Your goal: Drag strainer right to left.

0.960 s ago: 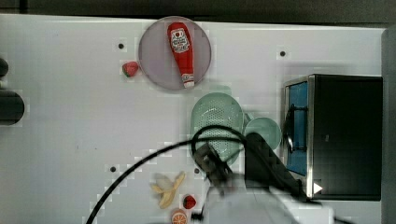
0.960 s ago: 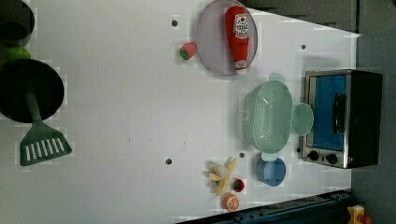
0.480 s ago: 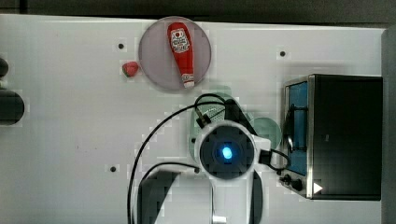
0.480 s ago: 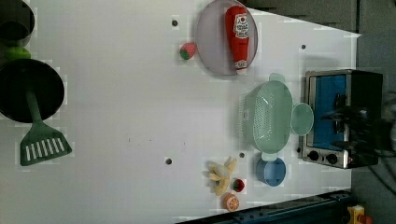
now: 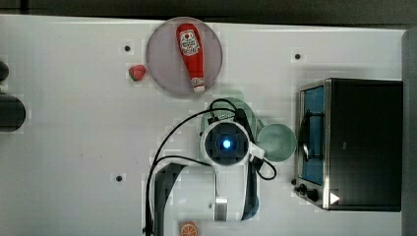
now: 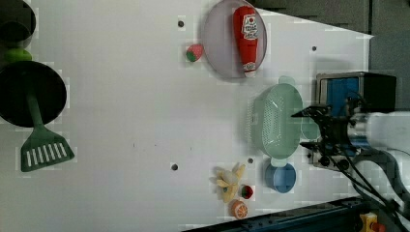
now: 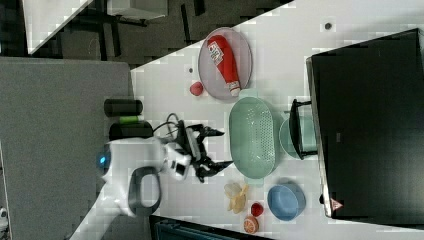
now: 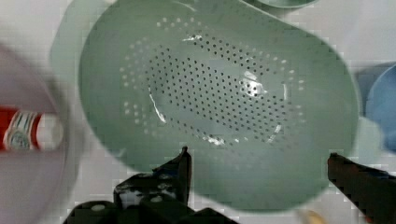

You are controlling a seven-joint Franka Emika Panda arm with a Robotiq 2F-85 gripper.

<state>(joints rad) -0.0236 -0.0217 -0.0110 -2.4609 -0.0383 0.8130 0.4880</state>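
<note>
Your strainer (image 6: 274, 121) sits on the desk (image 6: 121, 121) directly under the end effector (image 6: 309, 129); in the wrist view its holed bowl (image 8: 210, 93) lies just ahead of the two fingers. The end effector is spread wide and pinches nothing, with both fingertips (image 8: 184, 161) over the strainer. In the right view you see the end effector (image 7: 217, 148) hanging above the desk beside the strainer (image 7: 252, 137), not touching it.

Just past the strainer from the end effector stands the mug (image 5: 278, 142), touching the strainer's side, and beyond that the toaster oven (image 5: 354, 142). To one side of the end effector lies the plate (image 6: 220, 38) with the ketchup bottle (image 6: 246, 34) on it, with the strawberry (image 6: 194, 52) beside the plate. To the other side sits the blue cup (image 6: 281, 177), close to the strainer's end, then the banana (image 6: 228, 181) and orange slice (image 6: 239, 209). Well apart are the spatula (image 6: 43, 145) and black pan (image 6: 24, 94).
</note>
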